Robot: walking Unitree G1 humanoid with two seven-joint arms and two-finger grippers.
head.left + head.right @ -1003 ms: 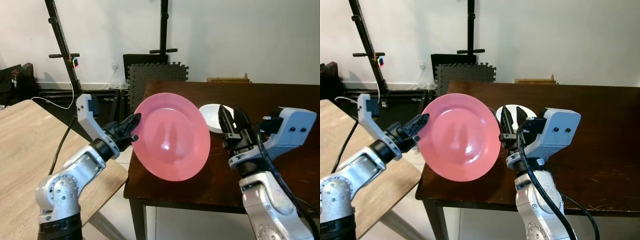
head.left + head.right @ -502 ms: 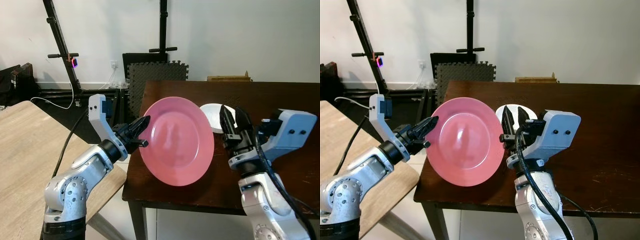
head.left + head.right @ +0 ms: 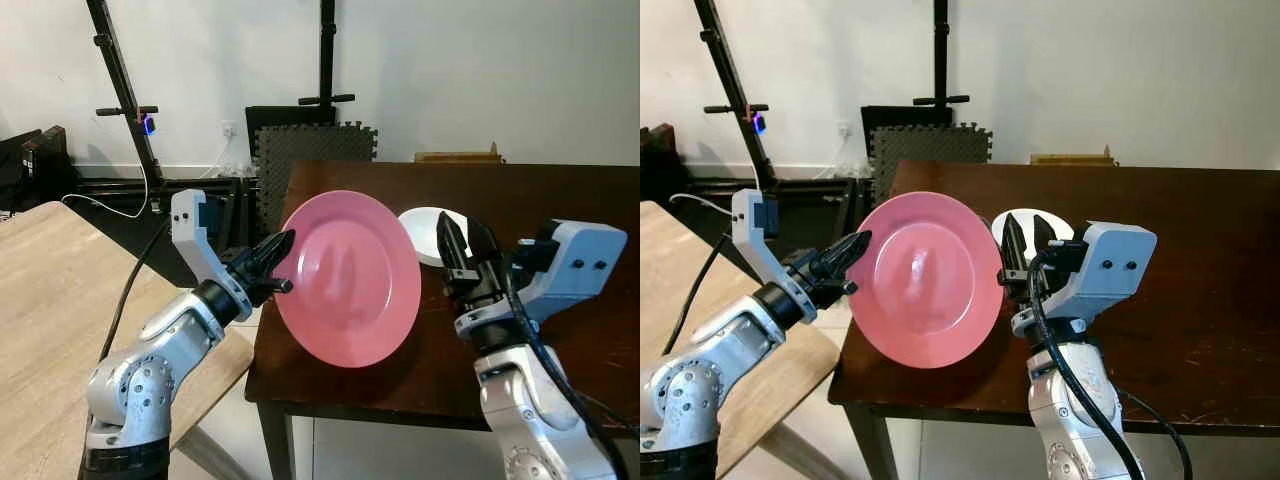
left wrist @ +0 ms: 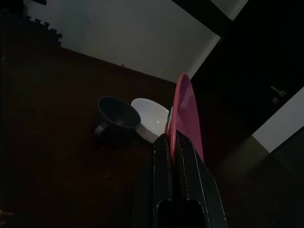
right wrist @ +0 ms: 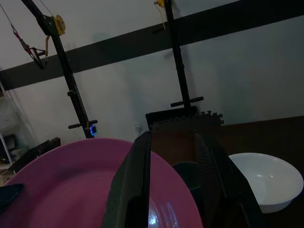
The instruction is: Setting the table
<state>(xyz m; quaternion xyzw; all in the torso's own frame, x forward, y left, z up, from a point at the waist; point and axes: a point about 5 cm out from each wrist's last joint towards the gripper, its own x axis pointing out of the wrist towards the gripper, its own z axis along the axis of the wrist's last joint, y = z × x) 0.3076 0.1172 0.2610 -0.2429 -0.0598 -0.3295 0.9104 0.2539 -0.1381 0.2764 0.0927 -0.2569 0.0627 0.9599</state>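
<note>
We see a round pink plate (image 3: pixel 348 278) with a glossy face and a shallow raised rim, held up on edge and tilted, above the near left corner of the dark brown worktop (image 3: pixel 560 200). At its left edge our left gripper (image 3: pixel 279 262) has its two black fingers clamped together on the rim; in the left wrist view the fingers (image 4: pixel 161 161) squeeze the plate's edge (image 4: pixel 185 114) with the disc running away from them, thin and nearly edge-on. So the plate sits directly in that gripper's grasp, reaching out to the right from it, its bottom edge low over the worktop, though we cannot tell whether it touches the wood. Beyond the plate, the left wrist view shows a dark mug (image 4: pixel 114 118) standing on the worktop, just beside a white bowl (image 3: pixel 428 232). To the right of the plate our right gripper (image 3: pixel 458 240) points upward with its fingers parted, holding nothing; the plate's right edge lies just beside it, and from the right wrist view the pink face (image 5: pixel 95 185) spreads behind and below the two spread fingers (image 5: pixel 137 180), with the bowl off to one side. At the far left stands a light wooden table (image 3: pixel 40 300), and behind it black stands (image 3: pixel 125 90) against the white wall.
</note>
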